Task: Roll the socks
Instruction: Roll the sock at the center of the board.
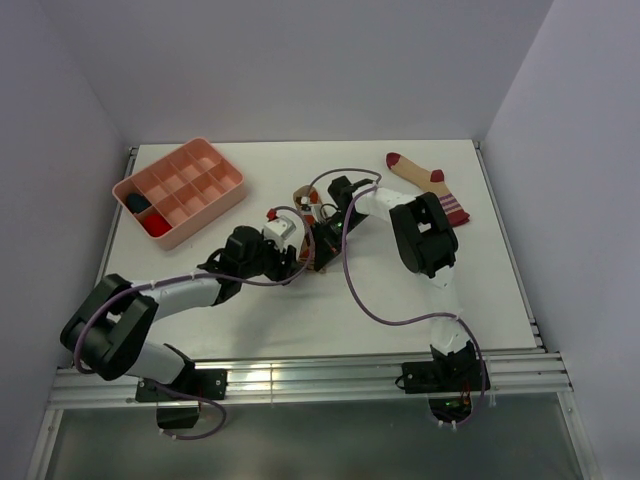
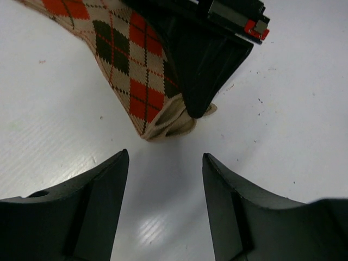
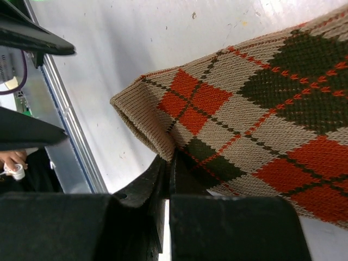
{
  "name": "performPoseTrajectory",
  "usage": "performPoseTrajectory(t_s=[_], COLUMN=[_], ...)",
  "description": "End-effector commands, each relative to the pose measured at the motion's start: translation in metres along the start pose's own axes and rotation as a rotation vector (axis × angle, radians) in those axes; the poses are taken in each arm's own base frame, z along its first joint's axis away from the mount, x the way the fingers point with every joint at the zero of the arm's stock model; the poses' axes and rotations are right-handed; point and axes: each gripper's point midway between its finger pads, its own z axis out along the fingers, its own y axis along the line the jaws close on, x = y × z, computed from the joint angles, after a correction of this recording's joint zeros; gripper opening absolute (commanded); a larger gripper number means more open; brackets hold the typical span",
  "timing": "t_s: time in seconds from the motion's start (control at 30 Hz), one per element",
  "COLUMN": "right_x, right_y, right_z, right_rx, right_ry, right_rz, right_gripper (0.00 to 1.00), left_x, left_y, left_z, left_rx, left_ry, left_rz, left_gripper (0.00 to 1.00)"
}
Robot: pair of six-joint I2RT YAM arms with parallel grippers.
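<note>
Top view: the pink divided tray (image 1: 200, 165) at the worktop's (image 1: 250, 320) far left holds a dark bundle (image 1: 137, 203) and a red bundle (image 1: 155, 225) in adjoining cells. The striped sock (image 1: 430, 185) lies far right.

Left wrist: the left pincer (image 2: 166, 163) gapes, released, just short of the argyle sock's (image 2: 125, 60) folded end.

Right wrist: the right pincer (image 3: 167, 163) is clenched on that fold's edge.
</note>
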Motion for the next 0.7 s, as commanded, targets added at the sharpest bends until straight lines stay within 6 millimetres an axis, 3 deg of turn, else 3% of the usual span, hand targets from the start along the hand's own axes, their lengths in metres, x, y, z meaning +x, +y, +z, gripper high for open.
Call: performPoseTrajectory(t_s=[0.0,0.13,0.3,0.67], right_x=[0.01,0.01,0.009,0.01], right_y=[-0.01,-0.008,-0.008,-0.011], right_z=[0.0,-0.001,-0.001,0.001], right_rx=[0.031,0.028,0.029,0.034], right_ry=[0.043,0.042,0.04,0.044], right_rz=[0.004,0.001,0.008,0.013], right_gripper=[0.0,0.0,0.0,0.0], left_x=[-0.044,-0.05,-0.036,-0.018], left_y=[-0.006,-0.009,-0.015,-0.025], left_z=[0.014,0.02,0.032,0.029], left_rx=[0.027,0.051,0.114,0.206], left_ry=[-0.123,-0.145,-0.074,-0.045], left_rz=[0.093,0.131,0.15,0.178], left_gripper=[0.63,0.64,0.64,0.65])
